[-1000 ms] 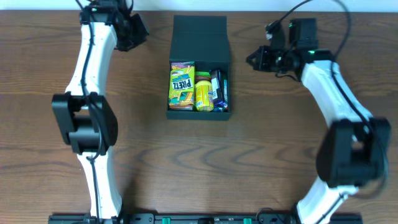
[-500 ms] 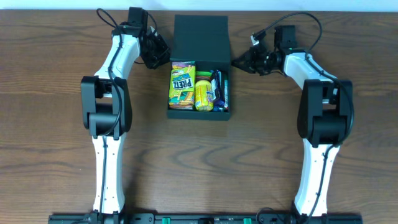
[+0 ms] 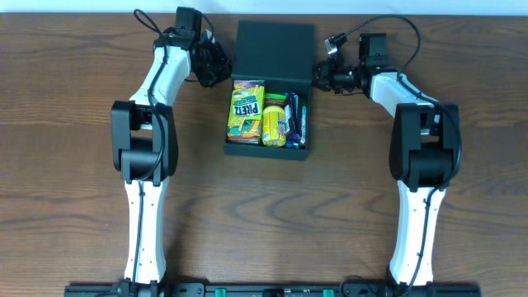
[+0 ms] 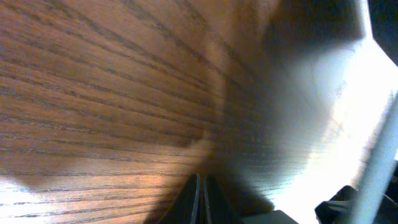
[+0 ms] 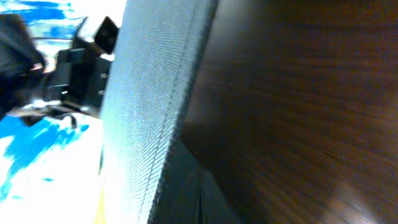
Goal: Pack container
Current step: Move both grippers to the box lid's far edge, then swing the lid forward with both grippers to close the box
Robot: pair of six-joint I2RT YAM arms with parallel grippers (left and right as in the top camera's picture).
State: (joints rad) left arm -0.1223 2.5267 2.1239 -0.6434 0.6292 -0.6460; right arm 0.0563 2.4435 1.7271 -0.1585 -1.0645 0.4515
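The dark teal container (image 3: 264, 151) sits at the table's far middle, its flap lid (image 3: 275, 45) open and lying back. Inside are a yellow-green Pretz packet (image 3: 245, 110), a yellow tub (image 3: 273, 124) and dark blue packets (image 3: 295, 120). My left gripper (image 3: 221, 68) is shut and empty at the lid's left edge; its closed fingertips (image 4: 200, 200) hover over bare wood. My right gripper (image 3: 318, 78) is shut at the lid's right edge; the lid's textured panel (image 5: 149, 93) fills much of the right wrist view beside my fingertips (image 5: 202, 196).
The brown wooden table (image 3: 82, 181) spreads around the container. Both arms stretch from the near edge to the far side, left arm (image 3: 140, 148) and right arm (image 3: 421, 148). Cables loop behind the right wrist (image 3: 388, 25).
Both arms have swung inward to the container's lid edges, left from the left, right from the right. The container has shifted slightly to the right.
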